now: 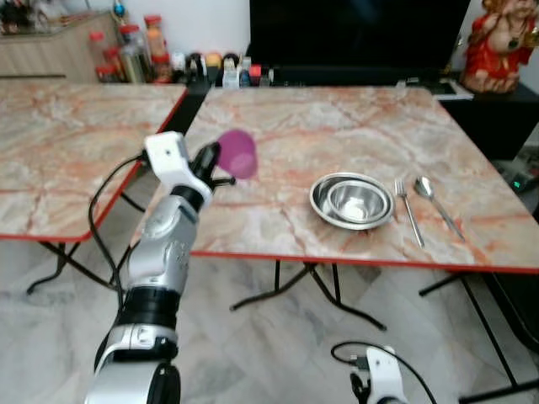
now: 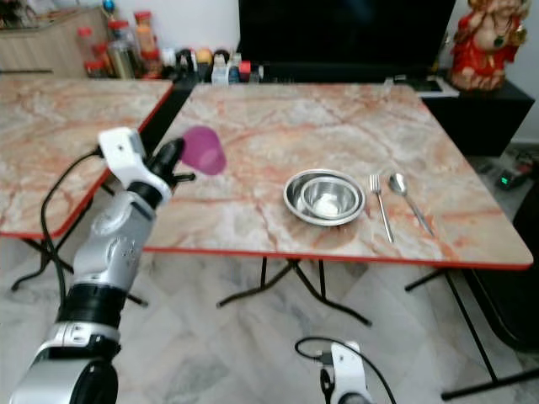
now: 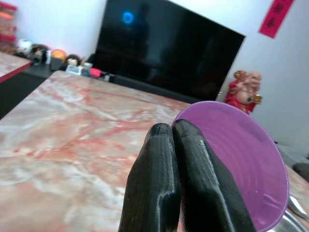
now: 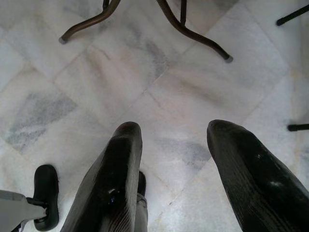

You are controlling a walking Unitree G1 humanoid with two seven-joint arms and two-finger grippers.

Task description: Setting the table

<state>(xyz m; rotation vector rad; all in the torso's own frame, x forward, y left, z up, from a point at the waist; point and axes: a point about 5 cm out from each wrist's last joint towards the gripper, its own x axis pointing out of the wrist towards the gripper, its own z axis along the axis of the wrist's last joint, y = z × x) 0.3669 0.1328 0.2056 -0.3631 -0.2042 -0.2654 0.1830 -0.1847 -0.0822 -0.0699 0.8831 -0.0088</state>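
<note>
A purple cup is held by the left gripper, whose 2 fingers are pinched together on the cup's rim. The cup is carried tilted on its side, its mouth turned toward the arm, above the near left part of the table. It appears to be clear of the tabletop, though this cannot be told for certain from the head views. In the left wrist view the cup's inside is seen beside the closed fingers, and nothing can be made out in it.

The table has a marbled pink and cream top edged in red. Toward its near right part a steel bowl is set inside a steel plate. Just beside the plate, on its right, a fork is laid, and a spoon is laid just beside the fork, further right. Both lie with their handles toward the near edge. The cup is well apart from the plate, to its left.

A 2nd table of the same kind stands to the left, with a gap between the 2. Jars and bottles are lined along the wall behind, near a dark screen, and a red figurine stands at the far right.

The right gripper hangs low over the pale tiled floor, its fingers spread apart and holding nothing. Table legs are seen on the floor beyond it.
</note>
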